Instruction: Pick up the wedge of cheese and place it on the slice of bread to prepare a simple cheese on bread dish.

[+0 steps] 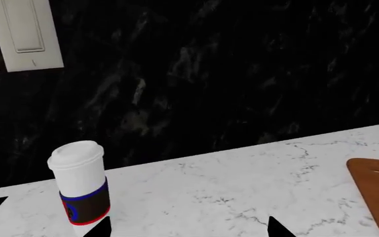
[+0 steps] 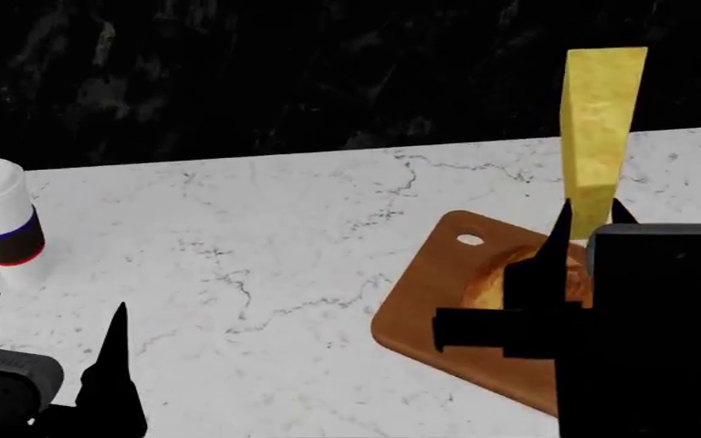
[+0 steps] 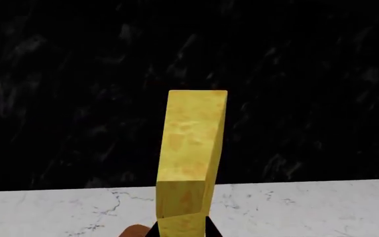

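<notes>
Carry step: right gripper point(image 2: 588, 219) clamped on wedge of cheese point(image 2: 601, 137), upright above slice of bread point(image 2: 496, 285); left gripper point(image 2: 47, 338) open, idle; next, lower and release

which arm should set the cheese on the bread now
Right. Its pincer already grips the wedge of cheese upright above the slice of bread; the left pincer is open, far off near the cup.

Robot body: matte black right gripper point(image 2: 588, 228) with pointed tapering fingers and boxy housing; left gripper point(image 2: 47, 333) likewise black-fingered, on rounded dark-grey housing.
</notes>
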Motion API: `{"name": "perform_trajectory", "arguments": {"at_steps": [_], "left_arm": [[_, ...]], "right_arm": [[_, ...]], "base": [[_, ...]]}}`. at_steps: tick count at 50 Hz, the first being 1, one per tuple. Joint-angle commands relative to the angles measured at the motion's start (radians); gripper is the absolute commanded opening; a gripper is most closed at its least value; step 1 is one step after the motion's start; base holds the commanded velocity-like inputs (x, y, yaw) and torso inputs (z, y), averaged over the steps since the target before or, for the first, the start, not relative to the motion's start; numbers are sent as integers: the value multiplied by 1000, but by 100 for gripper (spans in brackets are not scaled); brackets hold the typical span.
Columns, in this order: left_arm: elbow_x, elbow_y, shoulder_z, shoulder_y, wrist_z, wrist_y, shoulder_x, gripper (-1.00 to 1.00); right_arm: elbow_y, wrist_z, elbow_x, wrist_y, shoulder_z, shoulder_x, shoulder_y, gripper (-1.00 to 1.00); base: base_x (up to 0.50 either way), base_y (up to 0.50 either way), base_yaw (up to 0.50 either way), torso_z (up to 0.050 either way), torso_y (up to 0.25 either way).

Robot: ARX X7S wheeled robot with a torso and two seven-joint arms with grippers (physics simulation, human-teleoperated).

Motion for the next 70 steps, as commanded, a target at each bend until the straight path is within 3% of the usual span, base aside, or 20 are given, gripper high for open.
{"name": "perform_trajectory", "arguments": {"at_steps": [1,15,29,37,40,43,45,54,62,70], "left_arm": [[-6,-98,-26,-58,-3,0,36,100],[-11,-99,-24,-58,-8,3,33,100],[-15,-101,-20,-61,-14,4,30,100],[-16,-102,-18,-60,-16,6,28,100],[-18,-102,-20,-58,-16,9,28,100],[-19,-102,-19,-58,-17,10,26,100],[-21,-102,-19,-59,-17,10,26,100],[-20,-100,-14,-59,-23,11,23,100],[-19,-101,-10,-59,-26,12,21,100],[-22,-104,-8,-62,-28,10,19,100]], "right_arm": [[-4,-15,-25,14,-35,7,9,-100],[60,32,-361,332,-524,100,341,-100],[118,63,-488,474,-804,150,521,-100],[113,73,-500,524,-894,150,589,-100],[115,84,-485,537,-927,150,612,-100],[145,156,-414,540,-1053,162,699,-100],[140,166,-363,532,-1031,163,686,-100],[146,214,-214,539,-1354,188,802,-100],[175,357,43,533,-1430,186,896,-100],[208,316,39,495,-1494,184,942,-100]], "base": [[20,-3,-8,0,0],[20,-3,-10,0,0],[19,-3,-10,0,0],[20,-3,-10,0,0],[20,-3,-10,0,0],[19,-3,-10,0,0],[19,-3,-9,0,0],[19,-3,-9,0,0],[20,-3,-9,0,0],[20,-1,-9,0,0]]}}
